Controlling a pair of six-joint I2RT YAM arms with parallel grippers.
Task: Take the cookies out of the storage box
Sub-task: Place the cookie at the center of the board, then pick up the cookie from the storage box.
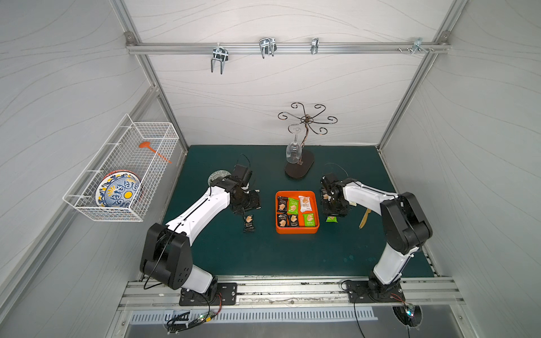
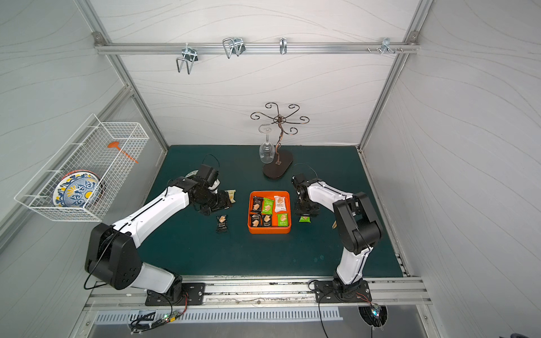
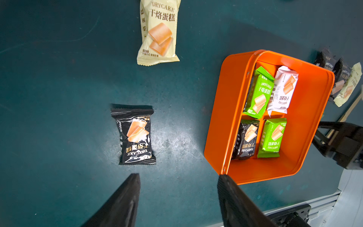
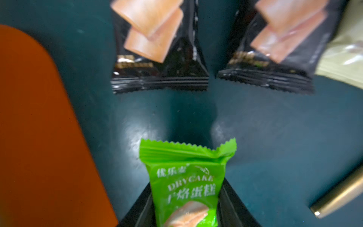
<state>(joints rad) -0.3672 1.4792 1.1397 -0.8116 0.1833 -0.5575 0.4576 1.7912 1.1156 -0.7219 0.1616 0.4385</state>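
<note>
Six cookies (image 1: 292, 205) are left in the storage box (image 1: 297, 231), five lie outside; my right gripper (image 4: 186, 186) pinches a green packet (image 4: 184, 161), my left gripper (image 3: 178, 176) hangs open, empty.

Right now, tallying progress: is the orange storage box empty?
Not empty: in both top views six cookies lie inside the storage box.

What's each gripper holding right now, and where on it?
Right gripper pinches the green sealed snack packet by its two long sides. Left gripper holds nothing; its jaws stand apart.
</note>
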